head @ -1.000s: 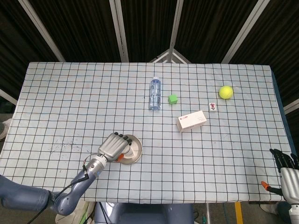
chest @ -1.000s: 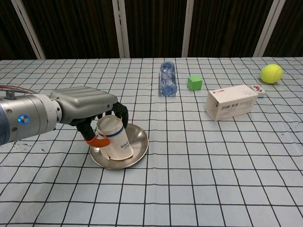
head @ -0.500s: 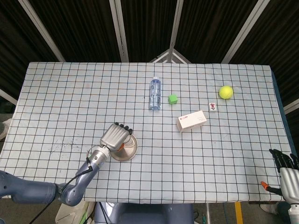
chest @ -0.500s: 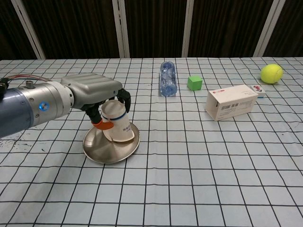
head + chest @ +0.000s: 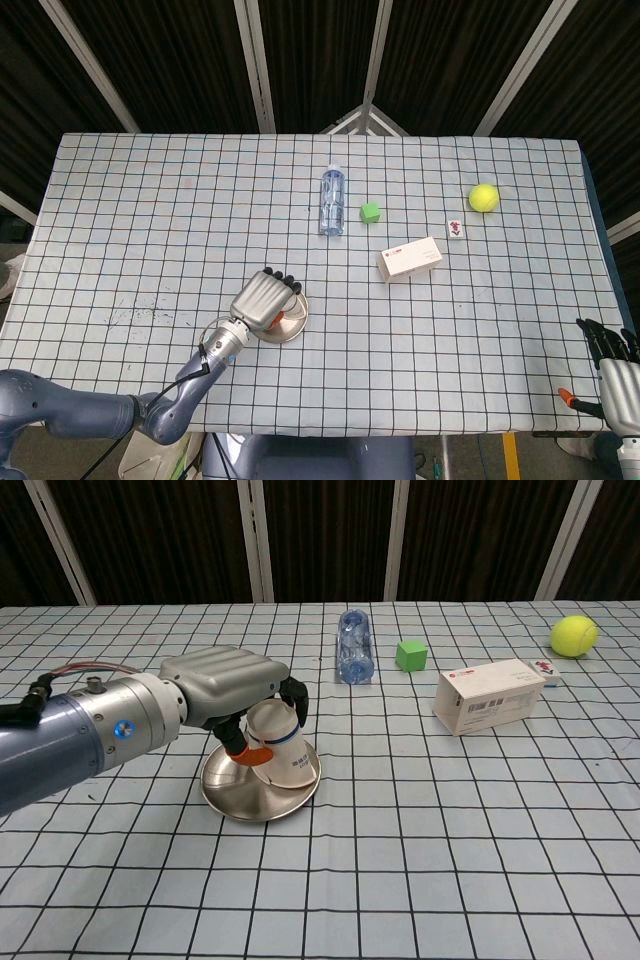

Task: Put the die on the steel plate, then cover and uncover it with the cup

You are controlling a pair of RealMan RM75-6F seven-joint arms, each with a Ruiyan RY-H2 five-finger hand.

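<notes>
My left hand (image 5: pixel 225 685) grips a white paper cup (image 5: pixel 280 750), tilted with its mouth down on the steel plate (image 5: pixel 250 805). In the head view the left hand (image 5: pixel 265 298) covers the cup and most of the steel plate (image 5: pixel 287 336). The green die (image 5: pixel 411 655) sits on the cloth far from the plate, beside the bottle, and shows as a small green die (image 5: pixel 370 212) from above. Nothing shows on the plate besides the cup. My right hand (image 5: pixel 612 350) hangs off the table's near right corner, fingers apart, holding nothing.
A clear water bottle (image 5: pixel 331 200) lies left of the die. A white carton (image 5: pixel 410 259), a small white tile (image 5: pixel 456 230) and a yellow tennis ball (image 5: pixel 484 197) sit to the right. The checked cloth (image 5: pixel 150 200) covers the whole table.
My left hand has carried the cup to the right and kept its mouth down. The steel plate has slid right with it. The right hand has not moved.
</notes>
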